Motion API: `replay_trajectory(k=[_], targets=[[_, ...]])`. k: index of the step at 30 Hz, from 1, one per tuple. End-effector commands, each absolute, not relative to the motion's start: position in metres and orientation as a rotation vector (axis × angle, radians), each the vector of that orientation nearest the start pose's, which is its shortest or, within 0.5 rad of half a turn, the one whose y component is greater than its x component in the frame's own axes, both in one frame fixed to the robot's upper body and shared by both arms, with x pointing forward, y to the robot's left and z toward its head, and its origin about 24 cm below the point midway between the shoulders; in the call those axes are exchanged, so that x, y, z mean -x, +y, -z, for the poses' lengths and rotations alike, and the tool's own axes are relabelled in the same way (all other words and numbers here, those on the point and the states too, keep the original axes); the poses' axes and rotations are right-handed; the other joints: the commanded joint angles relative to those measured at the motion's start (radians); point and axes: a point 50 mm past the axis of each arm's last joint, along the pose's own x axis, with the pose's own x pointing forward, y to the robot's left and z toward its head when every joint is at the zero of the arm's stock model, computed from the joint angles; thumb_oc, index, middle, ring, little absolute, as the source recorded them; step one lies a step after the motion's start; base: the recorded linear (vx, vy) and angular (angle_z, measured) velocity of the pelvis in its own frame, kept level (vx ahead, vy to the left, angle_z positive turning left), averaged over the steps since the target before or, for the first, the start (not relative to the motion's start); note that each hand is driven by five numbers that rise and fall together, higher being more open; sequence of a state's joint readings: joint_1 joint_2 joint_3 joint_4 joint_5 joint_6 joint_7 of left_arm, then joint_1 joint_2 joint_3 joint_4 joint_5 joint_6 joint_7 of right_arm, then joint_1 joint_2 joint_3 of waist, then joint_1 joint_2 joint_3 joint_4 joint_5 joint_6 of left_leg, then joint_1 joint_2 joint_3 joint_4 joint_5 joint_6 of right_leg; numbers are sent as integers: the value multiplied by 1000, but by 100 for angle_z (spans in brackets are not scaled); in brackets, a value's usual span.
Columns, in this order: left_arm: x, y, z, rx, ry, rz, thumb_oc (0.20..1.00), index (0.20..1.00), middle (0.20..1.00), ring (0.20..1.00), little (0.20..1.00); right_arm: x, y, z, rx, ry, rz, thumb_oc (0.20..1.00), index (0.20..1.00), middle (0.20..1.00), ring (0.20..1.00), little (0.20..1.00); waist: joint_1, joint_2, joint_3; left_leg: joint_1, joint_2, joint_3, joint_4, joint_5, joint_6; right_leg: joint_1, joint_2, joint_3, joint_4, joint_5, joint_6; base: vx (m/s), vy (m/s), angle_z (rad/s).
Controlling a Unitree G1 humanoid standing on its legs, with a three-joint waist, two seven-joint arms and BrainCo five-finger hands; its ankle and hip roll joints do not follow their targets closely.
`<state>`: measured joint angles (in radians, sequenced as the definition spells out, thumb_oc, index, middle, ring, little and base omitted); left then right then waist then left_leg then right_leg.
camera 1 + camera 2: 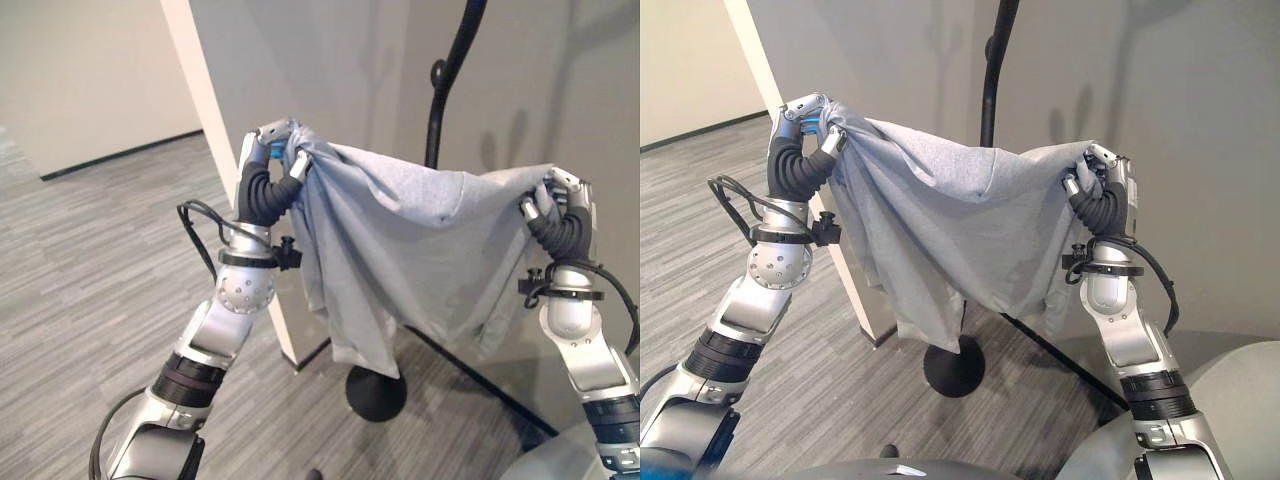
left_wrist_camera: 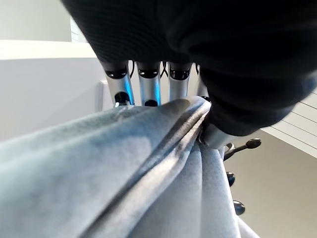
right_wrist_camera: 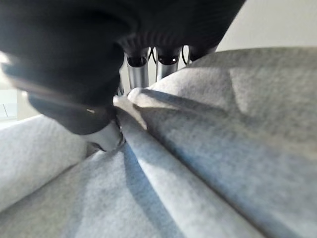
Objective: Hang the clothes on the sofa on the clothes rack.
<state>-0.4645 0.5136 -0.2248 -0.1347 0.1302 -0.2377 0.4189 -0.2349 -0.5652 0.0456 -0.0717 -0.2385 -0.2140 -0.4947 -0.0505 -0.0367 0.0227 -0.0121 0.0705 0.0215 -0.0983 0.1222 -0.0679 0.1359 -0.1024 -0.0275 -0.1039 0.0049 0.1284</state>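
A light grey T-shirt (image 1: 410, 240) hangs spread in the air between my two raised hands. My left hand (image 1: 272, 165) is shut on its left upper corner, with the cloth (image 2: 148, 163) pinched between fingers and thumb. At the right, my right hand (image 1: 562, 212) is shut on the other upper corner, the fabric (image 3: 208, 148) bunched under its fingers. Behind the shirt stands the black clothes rack (image 1: 450, 70), its curved pole rising above the cloth and its round base (image 1: 376, 393) on the floor below. Rack pegs (image 2: 247, 145) show past my left hand.
A white wall corner (image 1: 215, 120) stands just behind my left hand. Grey wood-look floor (image 1: 90, 270) spreads to the left. A grey wall (image 1: 560, 90) backs the rack. The rounded grey sofa edge (image 1: 1240, 400) sits at the lower right.
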Motion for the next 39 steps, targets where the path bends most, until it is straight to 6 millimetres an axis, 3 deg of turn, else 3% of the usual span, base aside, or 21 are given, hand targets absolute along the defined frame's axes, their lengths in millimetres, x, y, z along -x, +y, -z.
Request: replay_trajectory(k=[1,23,29,39], targets=[[-291,153,-231,-468,-961,-111,200,200,200,200,200,-267,-223,-205,632,-853,435,200,200,200,200,200,5,6,-51,115,-16,37,11,-153,5,-40,19,-74,17,-6,15,7,-12,-6],[-308,126,-265,-480,-1058,-80,200,200,200,200,200,-286,-211,-263,651,-1045,469,200,200,200,200,200,-3,3,-55,115,-7,41,11,-158,0,-50,27,-72,17,-8,18,11,-15,-3],[-329,130,-283,-557,-1048,-143,200,200,200,200,200,-308,-200,-287,604,-1036,376,200,200,200,200,200,3,-3,-64,122,-4,34,11,-169,-5,-39,31,-81,17,-21,19,31,-8,3],[-355,140,-290,-617,-946,-203,200,200,200,200,200,-338,-185,-300,610,-936,252,200,200,200,200,200,8,-8,-68,116,-5,34,11,-164,-12,-44,31,-89,17,-17,23,1,0,0]])
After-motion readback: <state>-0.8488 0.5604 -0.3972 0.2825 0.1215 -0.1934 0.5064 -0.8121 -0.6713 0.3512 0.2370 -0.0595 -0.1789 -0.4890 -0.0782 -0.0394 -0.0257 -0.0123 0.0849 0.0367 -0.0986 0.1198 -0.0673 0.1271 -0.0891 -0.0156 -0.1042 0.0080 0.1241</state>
